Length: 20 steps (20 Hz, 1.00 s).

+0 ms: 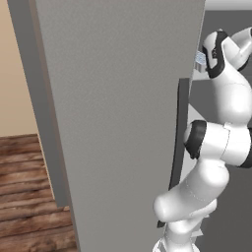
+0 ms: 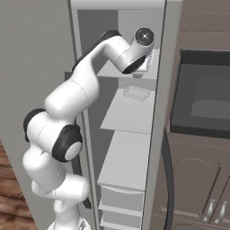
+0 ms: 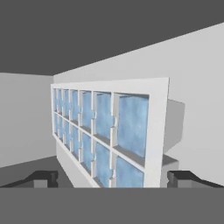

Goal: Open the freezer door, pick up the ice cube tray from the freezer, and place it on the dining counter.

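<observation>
Inside the freezer (image 2: 130, 117), arm bent and reaching to the upper shelf, gripper (image 3: 112, 177) jaws spread wide, either side of the ice cube tray (image 3: 109, 135). One tray, two rows of cells; freezer door (image 1: 118, 123) swung open.

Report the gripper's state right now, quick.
Gripper: open, holding nothing; its fingertips stand on either side of the ice cube tray inside the freezer, not yet closed on it.
</observation>
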{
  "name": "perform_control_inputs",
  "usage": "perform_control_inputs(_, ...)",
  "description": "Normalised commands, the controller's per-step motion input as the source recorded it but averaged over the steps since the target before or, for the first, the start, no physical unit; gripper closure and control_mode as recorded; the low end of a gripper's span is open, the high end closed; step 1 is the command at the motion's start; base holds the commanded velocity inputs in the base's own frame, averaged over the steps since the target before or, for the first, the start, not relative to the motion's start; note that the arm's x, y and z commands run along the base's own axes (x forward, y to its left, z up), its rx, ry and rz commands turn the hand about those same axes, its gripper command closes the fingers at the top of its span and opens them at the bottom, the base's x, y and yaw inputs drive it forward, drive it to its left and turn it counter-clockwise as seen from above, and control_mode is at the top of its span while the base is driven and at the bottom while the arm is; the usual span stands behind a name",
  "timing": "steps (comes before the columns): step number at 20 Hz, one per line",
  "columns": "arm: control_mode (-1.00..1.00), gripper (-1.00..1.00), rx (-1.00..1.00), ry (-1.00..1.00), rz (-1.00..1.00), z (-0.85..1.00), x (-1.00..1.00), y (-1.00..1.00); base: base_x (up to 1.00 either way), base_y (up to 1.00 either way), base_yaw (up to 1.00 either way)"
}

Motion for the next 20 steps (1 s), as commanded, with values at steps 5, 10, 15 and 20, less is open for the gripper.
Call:
perform_control_inputs(5,-1.0,-1.0,0.0,0.01,0.0,0.0,0.29,0.0,0.0,0.0,0.0)
perform_control_inputs(10,-1.0,-1.0,0.0,0.02,0.0,-0.18,0.1,0.0,0.0,0.0,0.0)
perform_control_inputs(15,-1.0,-1.0,0.0,0.0,0.0,-0.11,0.01,0.0,0.0,0.0,0.0)
perform_control_inputs(20,-1.0,-1.0,0.0,0.0,0.0,0.0,0.0,0.0,0.0,0.0,0.0)
